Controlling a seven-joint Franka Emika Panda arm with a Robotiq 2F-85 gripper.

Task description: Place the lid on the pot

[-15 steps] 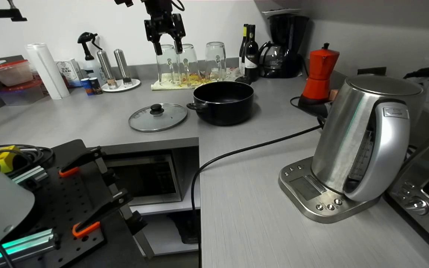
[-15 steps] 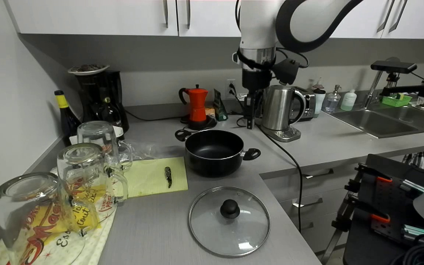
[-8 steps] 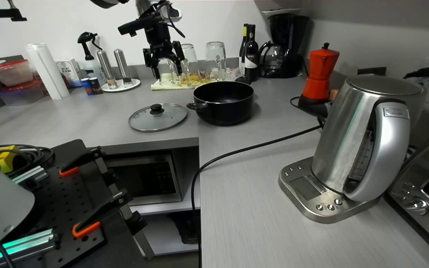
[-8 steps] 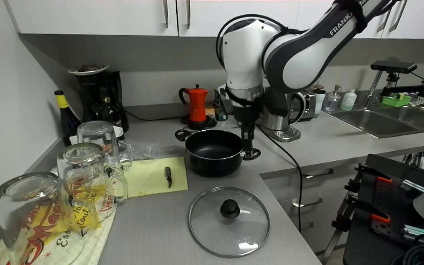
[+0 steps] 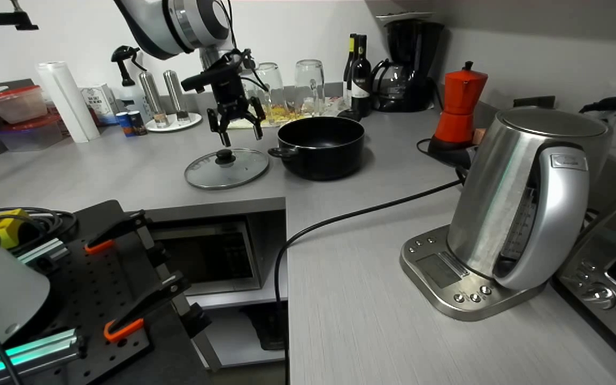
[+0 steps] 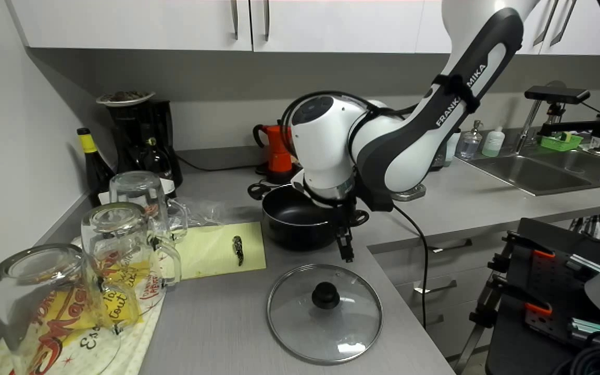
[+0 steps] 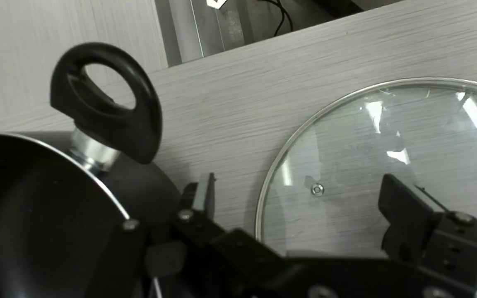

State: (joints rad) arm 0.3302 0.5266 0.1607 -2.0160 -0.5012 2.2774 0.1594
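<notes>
1. One round lid (image 6: 321, 327), clear glass rimmed with metal, lies on streaked grey counter (image 6: 216, 323).
2. Near the lid's twelve o'clock, in an exterior view, stands round black pot (image 6: 294, 232).
3. Gripper (image 5: 241, 139) hangs toward lid's one o'clock in both exterior views, fingers (image 7: 402, 203) spread apart.

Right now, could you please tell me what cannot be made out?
Wrist view: pot, cut off by the left edge; lid, by the right; its knob, mostly behind the hand.
In an exterior view: kettle, almost all behind the arm; dark object on yellow sheet, too small to identify.
</notes>
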